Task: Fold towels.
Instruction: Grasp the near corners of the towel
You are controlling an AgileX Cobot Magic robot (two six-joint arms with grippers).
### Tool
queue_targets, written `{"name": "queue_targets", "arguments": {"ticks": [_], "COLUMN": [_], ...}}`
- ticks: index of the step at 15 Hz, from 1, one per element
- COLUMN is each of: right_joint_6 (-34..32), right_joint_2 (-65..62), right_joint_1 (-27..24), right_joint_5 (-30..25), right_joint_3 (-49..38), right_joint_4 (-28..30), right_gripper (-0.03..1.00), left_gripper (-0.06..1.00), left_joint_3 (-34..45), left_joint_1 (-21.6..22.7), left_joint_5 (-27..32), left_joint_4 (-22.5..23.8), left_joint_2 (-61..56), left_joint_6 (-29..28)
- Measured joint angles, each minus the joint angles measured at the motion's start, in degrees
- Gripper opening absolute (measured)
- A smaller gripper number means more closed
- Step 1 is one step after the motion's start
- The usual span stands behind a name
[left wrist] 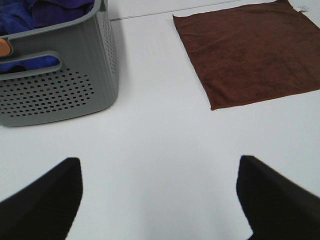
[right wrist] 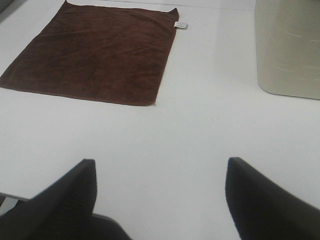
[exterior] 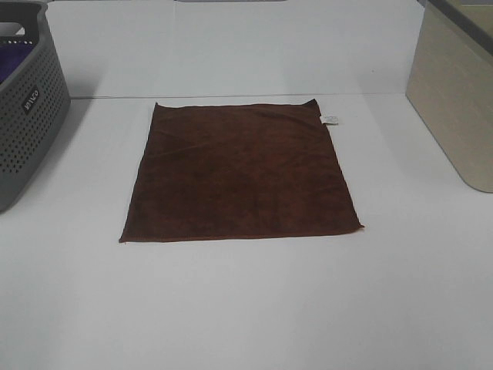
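A dark brown square towel [exterior: 240, 171] lies flat and unfolded in the middle of the white table, with a small white tag [exterior: 330, 119] at its far right corner. It also shows in the left wrist view [left wrist: 250, 50] and in the right wrist view [right wrist: 95, 52]. Neither gripper shows in the exterior high view. My left gripper [left wrist: 160, 197] is open and empty over bare table, well short of the towel's near left corner. My right gripper [right wrist: 160, 195] is open and empty over bare table, short of the towel's near right corner.
A grey perforated basket [exterior: 27, 108] stands at the left edge; in the left wrist view it [left wrist: 60, 85] holds blue and purple cloths [left wrist: 35, 12]. A beige bin [exterior: 454, 100] stands at the right edge, also in the right wrist view [right wrist: 287, 47].
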State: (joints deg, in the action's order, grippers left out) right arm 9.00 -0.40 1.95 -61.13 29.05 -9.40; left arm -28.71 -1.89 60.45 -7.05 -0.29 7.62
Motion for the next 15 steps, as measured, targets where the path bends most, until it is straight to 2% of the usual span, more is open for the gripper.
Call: {"name": "queue_targets", "arguments": {"ticks": [2,4,6,8,10,11,13,15], "right_joint_6": [0.0,0.0,0.0,0.0,0.0,0.0,0.0,0.0], "right_joint_2": [2.35,8.59,16.84,25.5,35.92,38.04,48.24,58.84], "right_joint_1": [0.0,0.0,-0.06,-0.06,-0.06,-0.06,-0.06,-0.06], "right_joint_5": [0.11,1.95,9.17,16.56,21.14,21.72,23.84,24.12], "right_joint_3": [0.0,0.46,0.74,0.92,0.92,0.92,1.09,3.61], "right_joint_4": [-0.17,-0.17,-0.23,-0.74,-1.89,-2.23,-5.39,-10.26], "right_gripper": [0.69,0.69,0.69,0.69,0.69,0.69,0.69,0.69], "left_gripper": [0.8,0.77,0.75,0.75,0.75,0.75,0.75,0.75], "left_joint_3": [-0.86,-1.15,0.46,0.69,0.69,0.69,0.69,0.69], "left_joint_1": [0.0,0.0,0.0,0.0,0.0,0.0,0.0,0.0], "left_joint_5": [-2.92,-13.87,-25.15,-31.57,-36.96,-38.85,-40.34,-40.68], "left_joint_4": [-0.4,-2.12,-4.93,-8.88,-15.58,-20.0,-28.07,-33.98], "left_joint_2": [0.0,1.26,6.82,15.7,26.24,31.68,43.54,52.2], "left_joint_6": [0.0,0.0,0.0,0.0,0.0,0.17,2.23,6.02]}}
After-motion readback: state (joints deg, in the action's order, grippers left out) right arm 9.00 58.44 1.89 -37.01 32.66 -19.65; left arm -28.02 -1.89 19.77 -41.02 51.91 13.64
